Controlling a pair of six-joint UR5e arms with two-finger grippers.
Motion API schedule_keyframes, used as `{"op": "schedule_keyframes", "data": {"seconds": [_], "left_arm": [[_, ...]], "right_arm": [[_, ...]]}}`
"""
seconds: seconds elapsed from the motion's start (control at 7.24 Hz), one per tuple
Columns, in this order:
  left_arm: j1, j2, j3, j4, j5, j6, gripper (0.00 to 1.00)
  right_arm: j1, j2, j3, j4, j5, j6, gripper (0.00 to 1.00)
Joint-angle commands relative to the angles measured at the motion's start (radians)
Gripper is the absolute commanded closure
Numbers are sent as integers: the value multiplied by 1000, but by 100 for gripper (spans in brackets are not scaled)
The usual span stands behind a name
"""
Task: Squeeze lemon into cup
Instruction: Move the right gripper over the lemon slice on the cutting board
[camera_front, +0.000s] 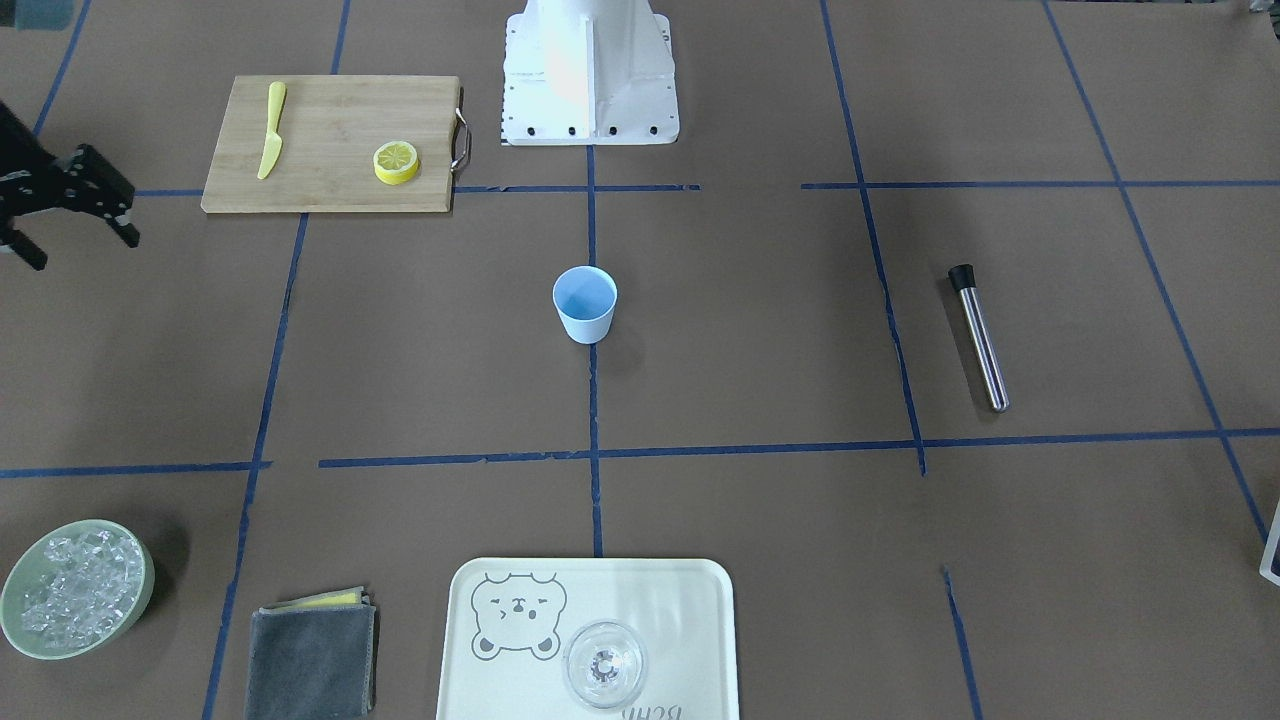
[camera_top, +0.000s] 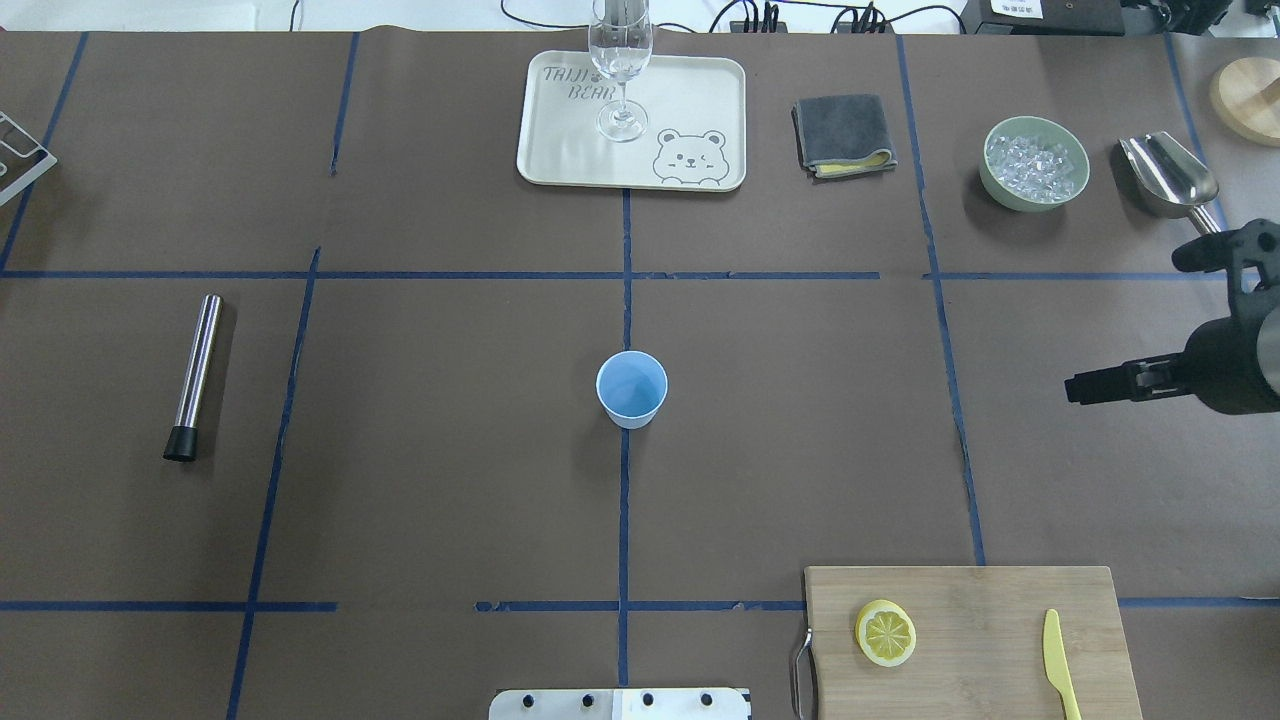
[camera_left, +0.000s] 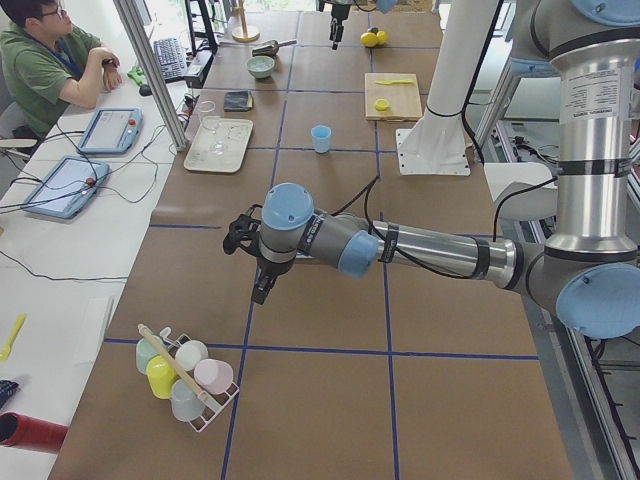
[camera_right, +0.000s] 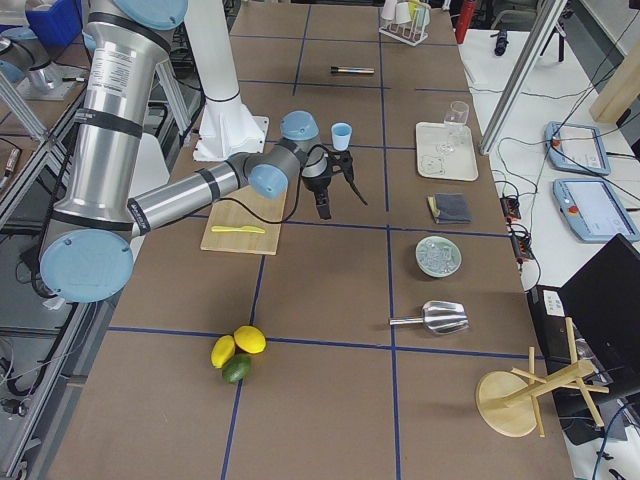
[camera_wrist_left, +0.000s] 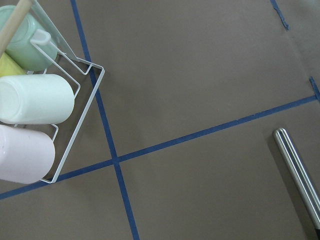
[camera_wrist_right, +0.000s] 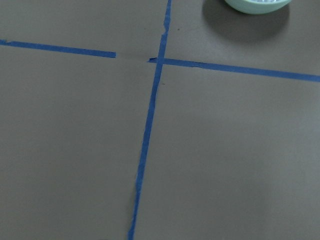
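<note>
The lemon (camera_top: 885, 633) is a round yellow slice lying flat on the wooden cutting board (camera_top: 1000, 620) at the near right. The pale-blue cup (camera_top: 632, 388) stands upright in the middle of the table, with nothing visible inside it. My right gripper (camera_top: 1125, 325) hovers at the right edge, far from both, open and with nothing between its fingers. My left gripper (camera_left: 250, 265) shows only in the exterior left view, over the table's left end, and is open.
A yellow knife (camera_top: 1060, 665) lies on the board. At the far side are a tray (camera_top: 560, 150) bearing a clear glass (camera_top: 620, 60), a grey cloth (camera_top: 845, 135), a green bowl of ice (camera_top: 1035, 162) and a metal scoop (camera_top: 1170, 175). A steel rod (camera_top: 195, 375) lies left.
</note>
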Motion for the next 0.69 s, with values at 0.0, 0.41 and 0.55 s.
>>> {"op": "schedule_keyframes", "data": {"seconds": [0.0, 0.41, 0.55], "left_arm": [[2, -2, -1, -12, 0, 0, 0], [2, -8, -4, -12, 0, 0, 0], [3, -8, -4, -12, -1, 0, 0]], "right_arm": [[-386, -17, 45, -1, -388, 334, 2], [-635, -5, 47, -23, -585, 486, 1], [-652, 48, 47, -96, -585, 487, 1]]}}
